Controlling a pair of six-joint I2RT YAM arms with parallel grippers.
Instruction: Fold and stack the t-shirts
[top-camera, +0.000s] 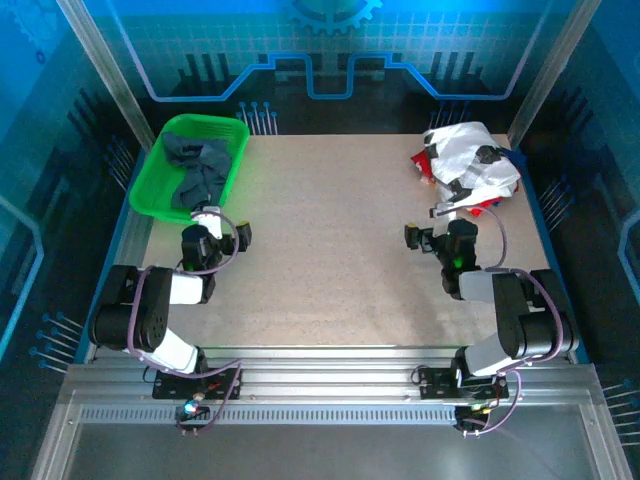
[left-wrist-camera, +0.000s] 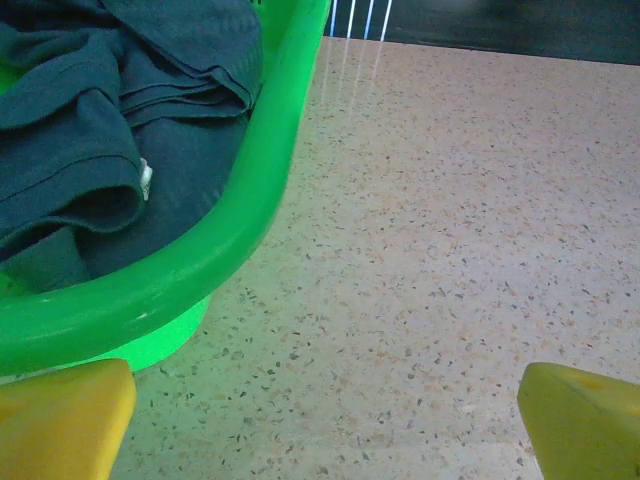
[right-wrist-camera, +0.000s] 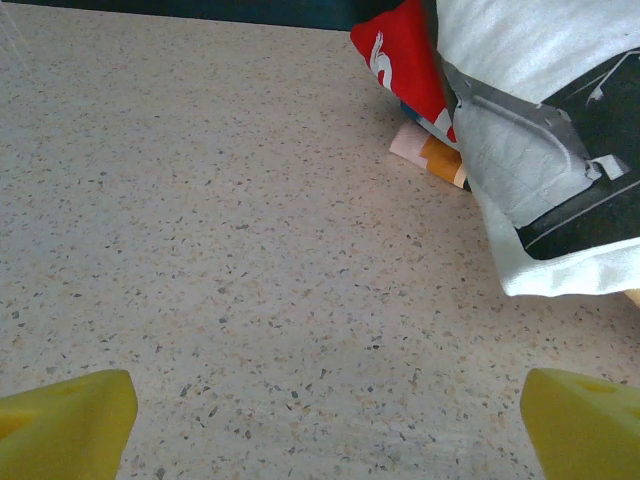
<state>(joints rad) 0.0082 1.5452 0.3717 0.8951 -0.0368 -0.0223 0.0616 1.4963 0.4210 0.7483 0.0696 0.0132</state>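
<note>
Speckled table (top-camera: 330, 250), bare centre. Finding dark shirt (top-camera: 195, 168) crumpled in basket (left-wrist-camera: 230, 240), far left; white-red shirts (top-camera: 468, 165) heaped far right. Hovering left gripper (top-camera: 218, 232) just beside basket, jaws wide apart, empty; right gripper (top-camera: 432, 238) likewise, near heap. Probably starting first pick: reaching over rim, pinching single layer, lifting fully clear, avoiding snagging basket, spreading flat on centre.

A speckled beige table (top-camera: 330, 230) carries two things, set well apart. A green plastic basket (top-camera: 148, 178) sits at the far left corner. A rumpled heap of white, black-printed and red t-shirts (top-camera: 465, 150) lies at the far right corner.
</note>
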